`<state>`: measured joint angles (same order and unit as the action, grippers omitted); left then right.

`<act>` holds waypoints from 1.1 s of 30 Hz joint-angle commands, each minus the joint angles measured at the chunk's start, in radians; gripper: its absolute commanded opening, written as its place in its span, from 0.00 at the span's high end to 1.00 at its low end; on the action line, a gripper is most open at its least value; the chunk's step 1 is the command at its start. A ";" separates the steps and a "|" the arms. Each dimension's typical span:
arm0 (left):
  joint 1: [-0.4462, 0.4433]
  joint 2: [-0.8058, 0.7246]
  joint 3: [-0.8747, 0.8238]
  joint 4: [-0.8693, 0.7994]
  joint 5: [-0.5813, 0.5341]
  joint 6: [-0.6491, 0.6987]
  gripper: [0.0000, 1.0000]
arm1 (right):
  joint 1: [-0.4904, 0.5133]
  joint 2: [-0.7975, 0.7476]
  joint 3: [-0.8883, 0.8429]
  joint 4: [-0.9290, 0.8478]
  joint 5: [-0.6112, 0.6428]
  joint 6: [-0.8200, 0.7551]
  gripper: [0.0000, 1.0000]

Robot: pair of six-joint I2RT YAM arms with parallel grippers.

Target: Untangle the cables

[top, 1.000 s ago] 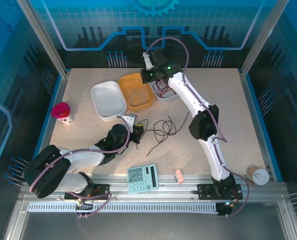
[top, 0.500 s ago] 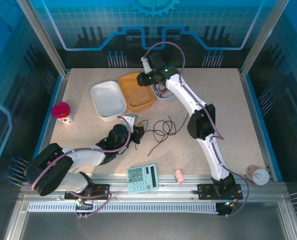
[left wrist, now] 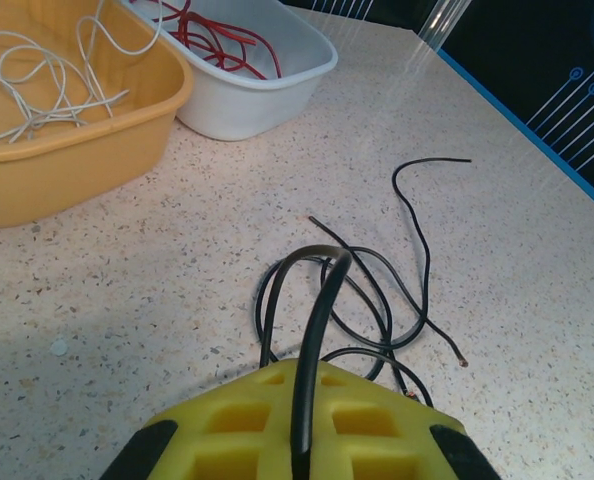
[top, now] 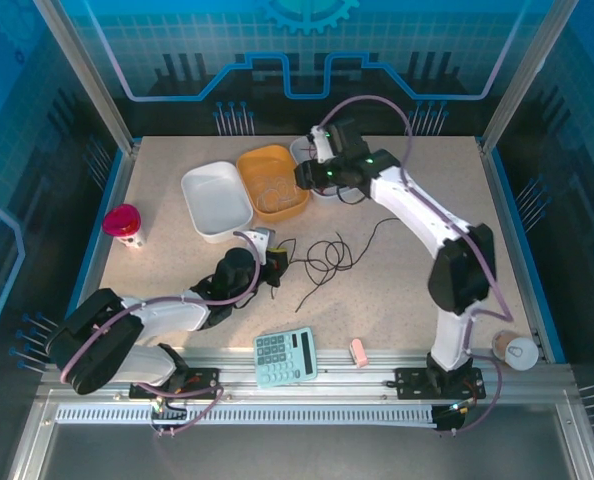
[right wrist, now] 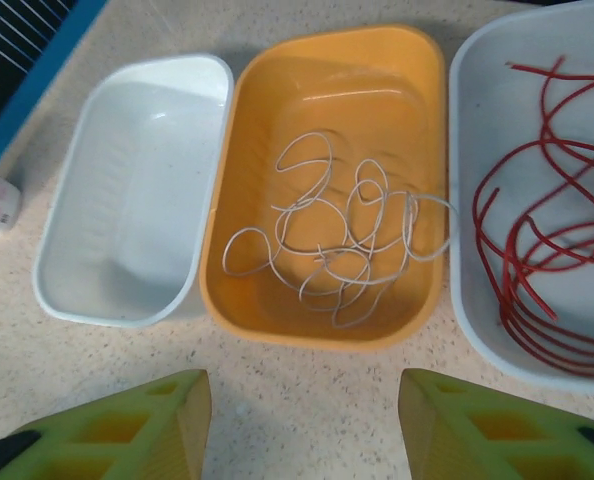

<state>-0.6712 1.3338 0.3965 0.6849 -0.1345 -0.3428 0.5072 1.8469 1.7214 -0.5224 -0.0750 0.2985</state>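
Top view: my right arm's elbow has swung out right since half a second ago. The right gripper [top: 315,178] hangs just right of the orange bin [top: 245,160]. The left gripper [top: 269,262] is at the black cables [top: 329,258] mid-table, their long axis running near-left to far-right.

Left wrist: the left gripper [left wrist: 307,420] is clamped on one black strand, which arches away from me. A free tail points far-right.

Right wrist: the right gripper [right wrist: 299,400] has its fingers spread wide, holding nothing. The white cables [right wrist: 347,240] are coiled in the orange bin, and the red cables [right wrist: 537,250] lie in the white bin [right wrist: 467,120] to its right.

Speckled beige tabletop [top: 157,270], blue circuit-patterned walls [top: 177,60], aluminium frame posts [top: 84,70]
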 commanded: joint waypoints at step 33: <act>0.008 -0.013 0.059 -0.035 0.021 -0.028 0.97 | -0.021 0.546 0.522 -0.189 0.168 -0.056 0.56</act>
<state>-0.6701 1.3045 0.4244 0.6392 -0.1345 -0.3443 0.4965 2.3585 2.2040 -0.6796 0.1001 0.2527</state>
